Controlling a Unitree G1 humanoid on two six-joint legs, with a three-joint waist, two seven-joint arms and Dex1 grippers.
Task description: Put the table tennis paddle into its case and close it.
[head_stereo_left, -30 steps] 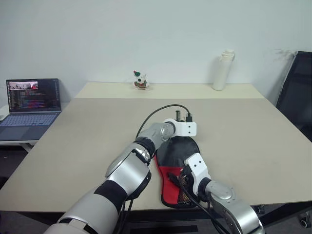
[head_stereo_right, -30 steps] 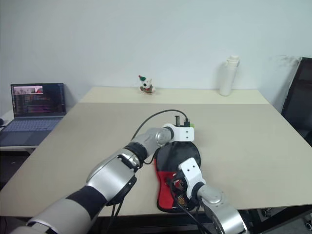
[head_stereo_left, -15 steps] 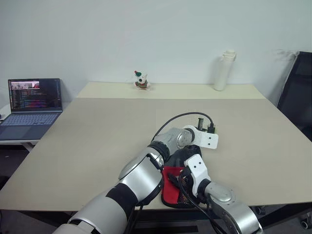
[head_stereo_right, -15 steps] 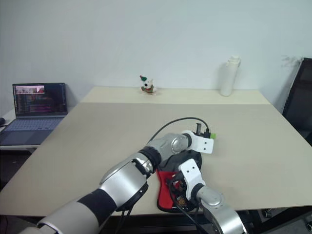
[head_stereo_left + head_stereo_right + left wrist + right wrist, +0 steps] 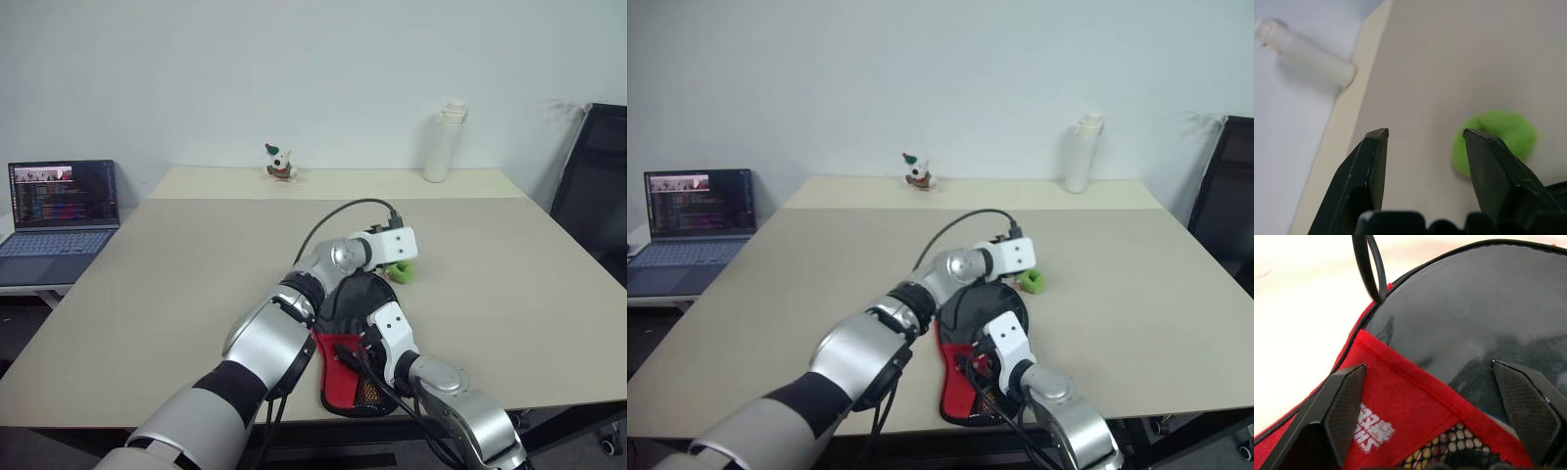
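On beige table (image 5: 176,264), soft black-red case (image 5: 353,333)

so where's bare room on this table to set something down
Bare tabletop runs wide between the laptop side and the arms, and again right of the green ring pull toward the chair. Crowded: the middle down to the near edge, where the case, left gripper and right gripper bunch.

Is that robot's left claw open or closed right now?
Open. The left gripper shows its two black fingers spread apart with bare beige table between them, and the green ring pull lies loose beside them, ungripped.
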